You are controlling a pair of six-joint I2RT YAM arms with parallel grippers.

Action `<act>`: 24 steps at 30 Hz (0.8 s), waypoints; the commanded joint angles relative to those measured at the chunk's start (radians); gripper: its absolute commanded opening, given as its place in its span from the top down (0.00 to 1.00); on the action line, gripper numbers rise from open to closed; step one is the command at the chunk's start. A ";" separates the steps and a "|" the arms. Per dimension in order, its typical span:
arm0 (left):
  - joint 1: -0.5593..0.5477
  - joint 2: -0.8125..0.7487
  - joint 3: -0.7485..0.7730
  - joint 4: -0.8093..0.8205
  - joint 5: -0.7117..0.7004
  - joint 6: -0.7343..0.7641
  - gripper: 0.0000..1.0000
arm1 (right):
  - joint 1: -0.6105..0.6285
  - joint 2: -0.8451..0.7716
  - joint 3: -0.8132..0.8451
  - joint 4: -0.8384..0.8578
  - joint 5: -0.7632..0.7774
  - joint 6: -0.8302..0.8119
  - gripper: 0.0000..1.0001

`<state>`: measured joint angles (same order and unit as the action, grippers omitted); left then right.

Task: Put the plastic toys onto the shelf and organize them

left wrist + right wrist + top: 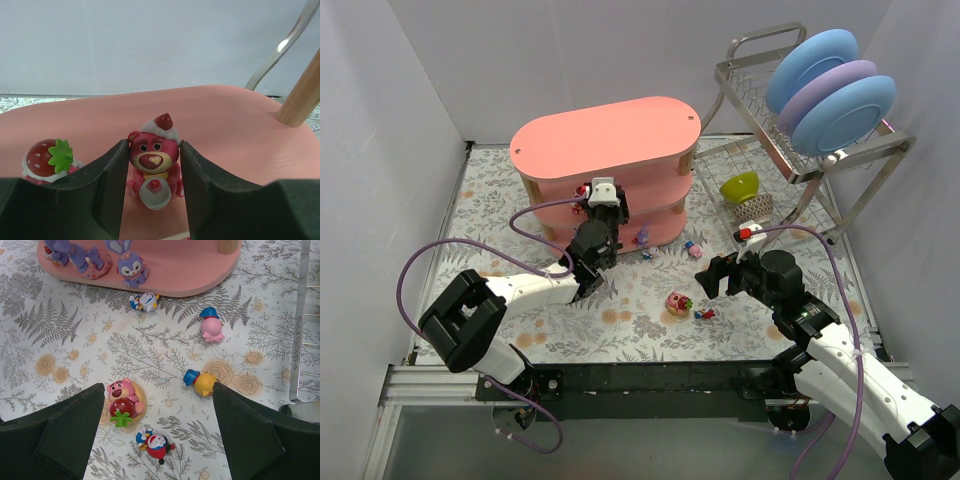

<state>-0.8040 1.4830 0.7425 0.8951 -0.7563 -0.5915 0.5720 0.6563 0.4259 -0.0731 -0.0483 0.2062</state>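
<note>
Approx half done. Left fingers [107, 185] are closed on a pink bear toy [154, 162] that sits on a shelf [225, 120] board, w/ a strawberry toy [50, 159] at its 9 o'clock. Purple toys [132, 265] stand on the bottom tier. Right fingers [65, 430] are spread wide & empty over the table [60, 340]. Five toys are still to shelve, incl. a bear-w/-strawberry [122, 402] and a red-blue one [155, 442] at its 5 o'clock.

A pink bear toy [154, 162] stands upright on the salmon shelf [225, 125] beside a strawberry toy [47, 160]; purple toys [132, 265] on bottom tier.
</note>
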 commanded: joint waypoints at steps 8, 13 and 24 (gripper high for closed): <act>0.008 -0.018 0.006 -0.047 0.026 -0.019 0.68 | 0.008 -0.001 -0.010 0.056 0.005 -0.002 0.04; 0.008 -0.018 0.009 -0.050 0.031 -0.010 0.58 | 0.008 0.000 -0.010 0.056 0.007 -0.002 0.05; 0.008 -0.033 -0.003 -0.042 0.038 -0.014 0.46 | 0.009 -0.001 -0.013 0.059 0.008 -0.004 0.04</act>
<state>-0.8001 1.4830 0.7425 0.8650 -0.7277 -0.6033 0.5766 0.6563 0.4145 -0.0624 -0.0479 0.2062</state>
